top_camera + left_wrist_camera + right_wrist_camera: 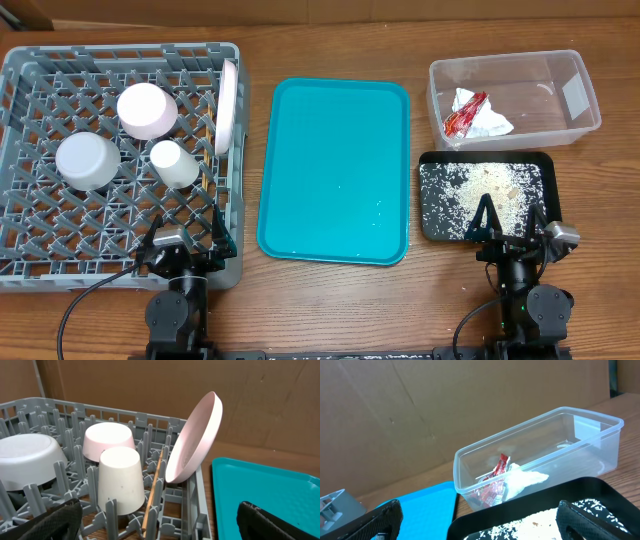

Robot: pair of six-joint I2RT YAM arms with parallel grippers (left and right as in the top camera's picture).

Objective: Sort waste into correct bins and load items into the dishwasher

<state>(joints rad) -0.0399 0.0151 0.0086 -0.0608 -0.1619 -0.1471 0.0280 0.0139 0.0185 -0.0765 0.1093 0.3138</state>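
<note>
A pinkish bowl (147, 108), a white bowl (87, 160) and a small white cup (173, 162) sit upside down in the grey plastic dish rack (120, 48), likely to drain. A pale plate (229, 105) leans on its wall. The red crinkly wrapper (466, 112) and white tissue (492, 123) lie in the clear plastic tub (500, 62), and the rice (480, 190) lies in the black tray (546, 168). The left end effector (190, 228) and the right end effector (513, 222) gape wide and hold nothing. A teal tray (335, 170) lies between them.

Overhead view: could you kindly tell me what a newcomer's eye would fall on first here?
The bright teal tray in the middle stands out first. Left of it, a grey dish rack holds a pinkish bowl, a white bowl, a cup and a plate on edge. On the right, rice covers a black tray, and a clear tub beyond it holds a red wrapper.
</note>
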